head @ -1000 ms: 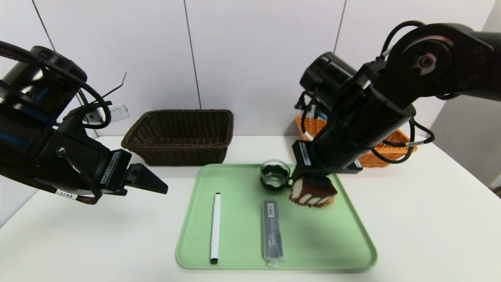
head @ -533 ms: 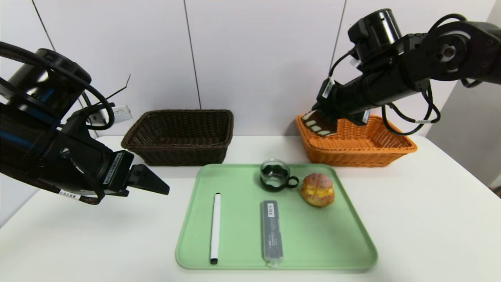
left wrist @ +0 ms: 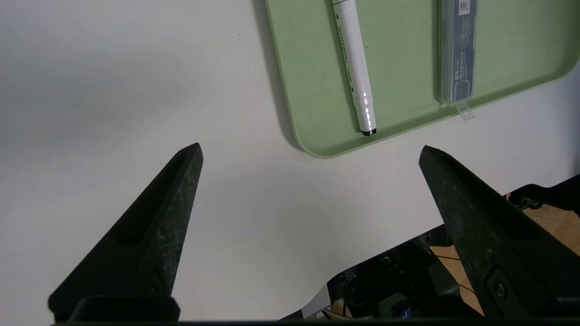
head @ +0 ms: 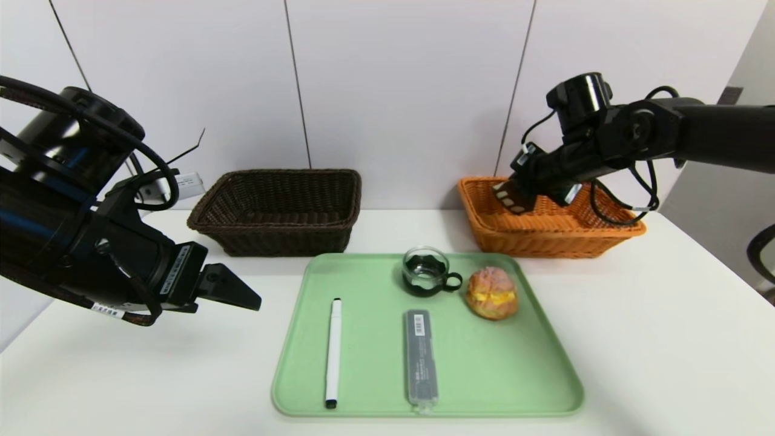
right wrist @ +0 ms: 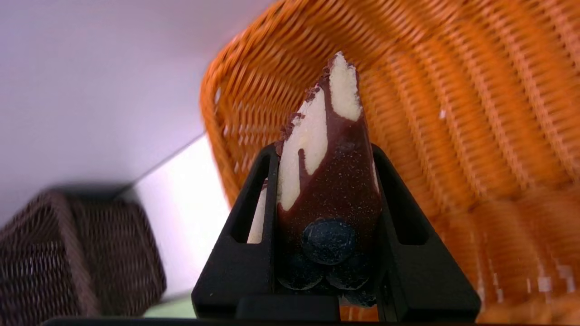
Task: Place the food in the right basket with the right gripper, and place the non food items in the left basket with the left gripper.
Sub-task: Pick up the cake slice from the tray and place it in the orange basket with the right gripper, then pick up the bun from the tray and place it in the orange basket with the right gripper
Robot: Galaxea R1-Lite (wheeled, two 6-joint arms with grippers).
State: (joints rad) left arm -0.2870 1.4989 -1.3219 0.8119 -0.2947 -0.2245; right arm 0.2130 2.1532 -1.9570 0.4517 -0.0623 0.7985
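My right gripper (head: 514,197) is shut on the chocolate cake wedge (head: 506,197), holding it just over the left end of the orange right basket (head: 545,233). In the right wrist view the cake (right wrist: 326,172), with dark berries at its base, sits clamped between the fingers (right wrist: 253,217), the orange weave (right wrist: 453,113) right behind it. The cream puff (head: 491,293), glass cup (head: 426,270), white marker (head: 333,351) and grey case (head: 420,357) lie on the green tray (head: 533,375). My left gripper (head: 242,293) hovers open left of the tray, nothing between its fingers (left wrist: 172,203).
The dark brown left basket (head: 278,209) stands behind the tray at the back left, against the wall. In the left wrist view the marker (left wrist: 355,68) and case (left wrist: 456,50) lie near the tray's front corner (left wrist: 308,136), close to the table's front edge.
My right gripper carried the cake wedge up off the tray, back to the right, then down towards the orange basket. The cream puff came into view. The left arm barely moved.
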